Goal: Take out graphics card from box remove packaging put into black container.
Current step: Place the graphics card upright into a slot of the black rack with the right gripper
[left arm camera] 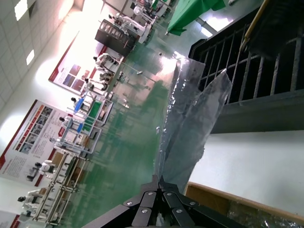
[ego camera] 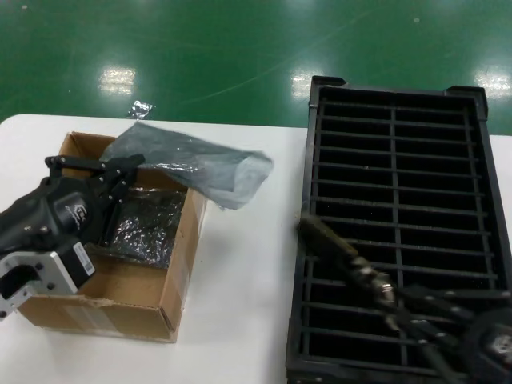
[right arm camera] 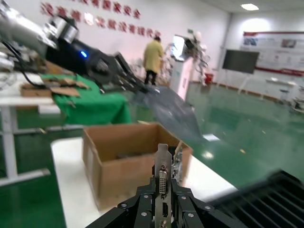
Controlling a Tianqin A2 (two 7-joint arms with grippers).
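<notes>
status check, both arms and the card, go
Left gripper shut on packaging, above box. Right gripper shut on graphics card, over black container. Nothing blocking the slots.

The right pincer [ego camera: 376, 292] and the graphics card [ego camera: 324, 234] it clamps are smeared by blur over the black container [ego camera: 304, 264] — its arm runs off the lower right corner. The packaging [ego camera: 200, 164] hides the box's [ego camera: 120, 300] far corner.

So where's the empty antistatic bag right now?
In the head view the packaging hangs from the left gripper, above the far side of the box on the robot's left, its free end reaching toward the black container.
</notes>
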